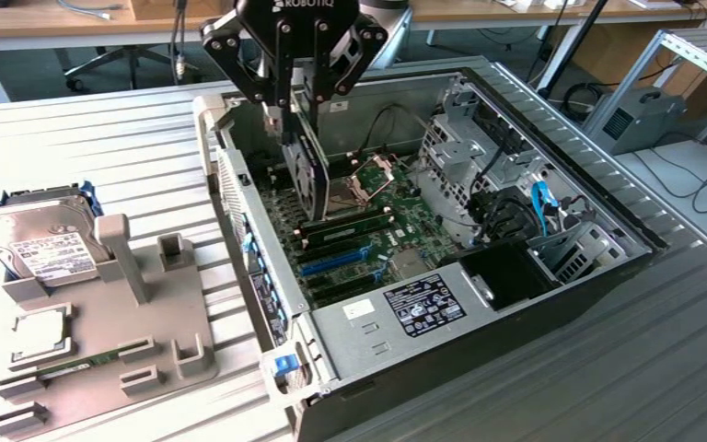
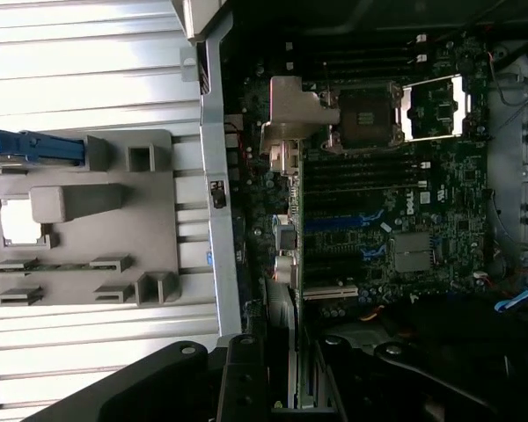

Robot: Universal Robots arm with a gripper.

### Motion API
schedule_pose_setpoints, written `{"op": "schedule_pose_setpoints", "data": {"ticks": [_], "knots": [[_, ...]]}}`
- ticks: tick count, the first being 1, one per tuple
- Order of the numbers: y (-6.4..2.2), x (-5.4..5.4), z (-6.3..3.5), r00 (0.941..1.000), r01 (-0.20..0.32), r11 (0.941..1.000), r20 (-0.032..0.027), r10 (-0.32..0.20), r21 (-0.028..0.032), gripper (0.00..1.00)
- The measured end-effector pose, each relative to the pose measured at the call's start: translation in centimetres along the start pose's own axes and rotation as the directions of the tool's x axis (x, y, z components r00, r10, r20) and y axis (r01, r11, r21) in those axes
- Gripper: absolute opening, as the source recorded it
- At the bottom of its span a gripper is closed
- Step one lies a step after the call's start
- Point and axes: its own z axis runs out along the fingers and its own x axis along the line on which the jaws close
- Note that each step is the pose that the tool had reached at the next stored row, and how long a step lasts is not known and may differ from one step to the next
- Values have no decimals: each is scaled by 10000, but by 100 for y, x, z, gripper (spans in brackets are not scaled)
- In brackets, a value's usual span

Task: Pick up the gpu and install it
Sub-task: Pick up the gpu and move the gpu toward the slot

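Grey tray sits just beside case, on the exterior view's left of it, with hard drive at the tray's far end. The case lies open side up, motherboard exposed inside. Over the case's far end, gripper is half-closed, pinching gpu by its top edge. The gpu hangs upright, its lower part inside the case above the motherboard. Seated or not: cannot tell.
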Motion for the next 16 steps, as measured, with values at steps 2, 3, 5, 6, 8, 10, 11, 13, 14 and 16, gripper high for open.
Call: {"op": "schedule_pose_setpoints", "data": {"ticks": [2,3,5,6,8,10,11,13,14,16], "knots": [[1,-11,3,10000,1,10000,1,-1,9,26],[1,-16,3,10000,0,10000,1,0,15,26],[2,-27,5,10000,1,10000,1,-1,25,26],[3,-37,7,10000,1,10000,2,-1,34,26],[4,-49,9,10000,1,10000,3,-1,47,26],[5,-64,12,10000,2,10000,5,-2,61,26],[6,-69,13,10000,2,10000,5,-2,68,26],[7,-83,15,10000,2,10000,6,-3,82,26],[7,-89,16,10000,2,10000,6,-3,88,26],[8,-101,18,10000,3,9999,7,-3,100,26]]}}
